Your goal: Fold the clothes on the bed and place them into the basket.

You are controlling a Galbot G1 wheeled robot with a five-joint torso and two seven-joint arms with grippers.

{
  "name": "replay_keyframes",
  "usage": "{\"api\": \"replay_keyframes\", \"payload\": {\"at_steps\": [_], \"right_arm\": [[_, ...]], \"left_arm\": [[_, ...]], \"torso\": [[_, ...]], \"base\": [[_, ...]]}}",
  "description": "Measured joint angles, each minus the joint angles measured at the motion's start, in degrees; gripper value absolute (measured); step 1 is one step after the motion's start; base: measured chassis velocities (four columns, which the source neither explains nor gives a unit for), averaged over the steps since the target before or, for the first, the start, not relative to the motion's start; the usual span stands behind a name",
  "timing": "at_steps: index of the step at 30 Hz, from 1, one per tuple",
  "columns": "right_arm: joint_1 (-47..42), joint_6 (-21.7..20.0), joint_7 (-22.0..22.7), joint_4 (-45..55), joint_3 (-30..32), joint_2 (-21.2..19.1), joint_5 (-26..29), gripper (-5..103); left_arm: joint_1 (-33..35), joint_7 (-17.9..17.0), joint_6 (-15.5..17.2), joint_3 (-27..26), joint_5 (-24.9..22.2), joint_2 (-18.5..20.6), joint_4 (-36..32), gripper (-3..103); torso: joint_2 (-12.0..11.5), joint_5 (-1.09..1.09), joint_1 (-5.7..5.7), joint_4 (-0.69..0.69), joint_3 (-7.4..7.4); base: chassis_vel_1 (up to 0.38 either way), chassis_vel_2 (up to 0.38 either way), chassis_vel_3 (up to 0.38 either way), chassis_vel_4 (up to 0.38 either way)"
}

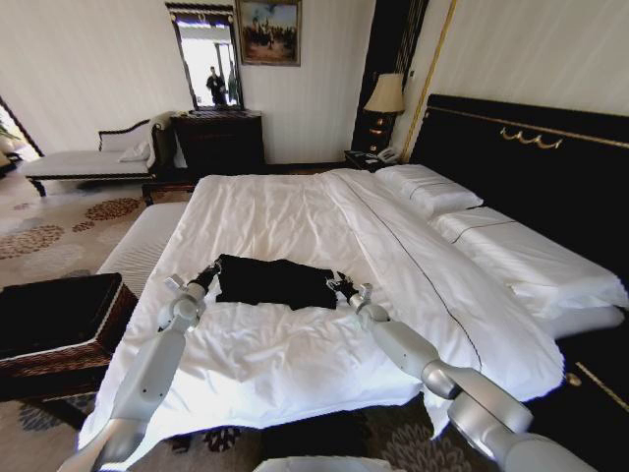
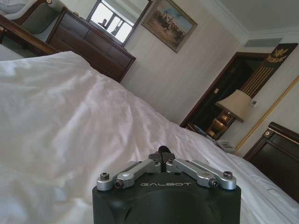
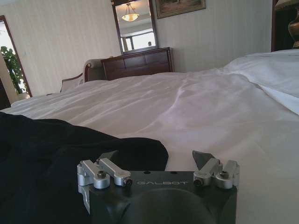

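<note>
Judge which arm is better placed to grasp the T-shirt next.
Probably the right. The right gripper is open at the edge of the black T-shirt, with cloth right beside it. The left gripper sits at the opposite edge but is shut, facing the white duvet.

The bed [image 1: 295, 364] before me carries a white duvet [image 1: 285, 211], rumpled toward the foot. On it, near that foot edge, lies the black T-shirt [image 1: 275, 280], bunched into a wide strip. Beyond the T-shirt, toward the black headboard [image 1: 531, 167], two white pillows [image 1: 428, 189] lie side by side. My left jaws are raised above the duvet at one end of the T-shirt, my right jaws rest on the duvet at the other.
</note>
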Motion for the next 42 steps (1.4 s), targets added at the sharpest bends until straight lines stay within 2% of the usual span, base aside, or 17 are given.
{"api": "replay_keyframes", "payload": {"at_steps": [1,4,16,17,19,22,23,24,25,28,29,30,31,42], "right_arm": [[0.0,0.0,0.0,0.0,0.0,0.0,0.0,84],[0.4,0.4,-0.4,-1.4,0.2,0.8,-1.7,95],[4.0,2.3,-4.3,-8.9,0.3,3.1,-5.6,102],[4.6,2.7,-5.0,-10.0,0.4,3.5,-6.1,97],[5.6,3.0,-5.8,-11.6,0.4,4.2,-6.9,94],[6.3,3.2,-6.3,-12.7,0.4,4.6,-7.3,94],[6.7,3.3,-6.7,-13.5,0.4,4.9,-7.6,83],[7.0,3.3,-6.9,-13.9,0.4,5.0,-7.7,83],[7.1,3.3,-7.0,-14.1,0.4,5.0,-7.8,72],[7.3,3.3,-7.0,-14.5,0.4,5.0,-8.3,72],[7.4,3.2,-7.0,-14.8,0.4,5.0,-8.9,61],[7.4,3.2,-7.0,-14.9,0.4,4.9,-9.2,61],[7.4,3.1,-7.0,-15.0,0.4,4.9,-9.4,54],[7.2,3.6,-9.2,-15.1,-0.4,4.8,-10.0,53]], "left_arm": [[0.0,0.0,0.0,0.0,0.0,0.0,0.0,0],[0.1,0.0,0.0,0.1,-0.1,0.2,-0.2,0],[-0.5,-0.2,0.0,0.7,-0.4,0.2,-0.3,0],[-0.6,-0.2,0.0,0.7,-0.4,0.1,-0.1,0],[-0.6,-0.1,0.0,0.8,-0.4,0.0,0.0,0],[-0.7,-0.1,0.0,0.8,-0.4,-0.1,0.1,0],[-0.8,-0.1,0.0,0.9,-0.4,-0.1,0.2,0],[-1.0,0.0,0.0,1.0,-0.4,-0.2,0.3,0],[-1.2,0.0,0.0,1.2,-0.4,-0.2,0.4,0],[-1.5,0.1,0.0,1.4,-0.5,-0.3,0.6,0],[-1.8,0.1,0.0,1.6,-0.7,-0.3,0.7,0],[-1.9,0.1,-0.1,1.7,-0.8,-0.3,0.8,0],[-2.0,0.1,-0.1,1.8,-0.9,-0.2,0.9,0],[-2.2,0.2,-0.1,2.0,-1.3,0.0,1.1,0]], "torso": [[0.0,0.0,0.0,0.0,0.0],[0.0,0.0,0.0,0.01,0.0],[0.0,0.0,0.0,-0.01,0.0],[0.0,-0.01,0.0,0.0,0.0],[0.0,0.0,0.0,0.03,0.0],[0.0,0.0,0.0,0.03,0.0],[0.0,-0.01,0.0,0.03,0.0],[0.0,-0.01,0.0,0.02,0.0],[0.0,0.0,0.0,0.01,0.0],[0.0,0.0,0.0,0.0,0.0],[0.0,0.0,0.0,0.0,0.0],[0.0,0.0,0.0,0.0,0.0],[0.0,0.0,0.0,0.01,0.0],[0.0,0.0,-0.01,0.01,0.0]], "base": [[0.0,0.0,0.0,0.0],[0.0,0.0,0.0,0.0],[0.0,0.0,0.0,0.0],[0.0,0.0,0.0,0.0],[0.0,0.0,0.0,0.0],[0.0,0.0,0.0,0.0],[0.0,0.0,0.0,0.0],[0.0,0.0,0.0,0.0],[0.0,0.0,0.0,0.0],[0.0,0.0,0.0,0.0],[0.0,0.0,0.0,0.0],[0.0,0.0,0.0,0.0],[0.0,0.0,0.0,0.0],[0.0,0.0,0.0,0.0]]}}
